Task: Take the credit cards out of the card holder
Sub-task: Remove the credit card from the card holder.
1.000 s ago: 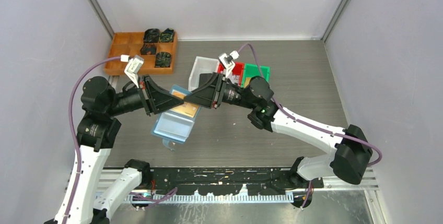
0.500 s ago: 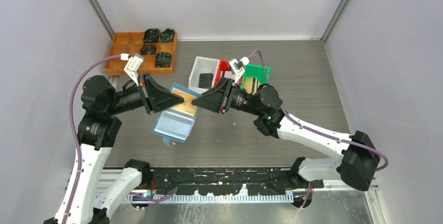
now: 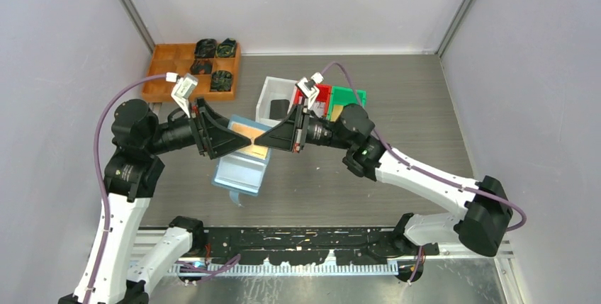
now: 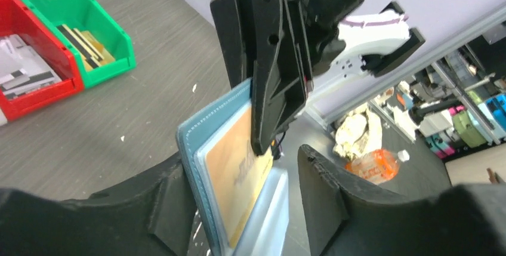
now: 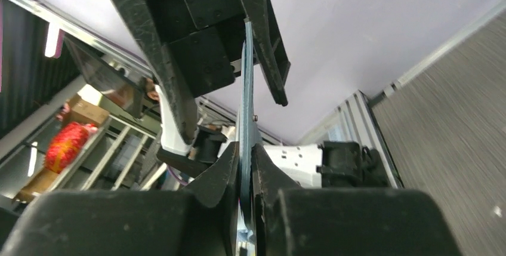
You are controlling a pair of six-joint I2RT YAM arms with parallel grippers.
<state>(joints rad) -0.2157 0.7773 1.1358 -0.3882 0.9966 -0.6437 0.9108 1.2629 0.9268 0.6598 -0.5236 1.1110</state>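
Hanging above the counter's [image 3: 425,105] centre, the card holder [image 3: 241,171] is pinched at its upper edge by the nearly closed right gripper [image 5: 244,154]. The left gripper [image 4: 244,166] is spread around it, gripping nothing. The stiff, slick credit card [image 4: 233,184] is judged best taken by its exposed edge.

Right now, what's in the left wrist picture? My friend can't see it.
A slate-blue folding card holder stands open inside the open left tool, a tan-orange plastic credit card showing. The right tool pinches the holder's top edge. A red plastic bin and green plastic bin sit behind.
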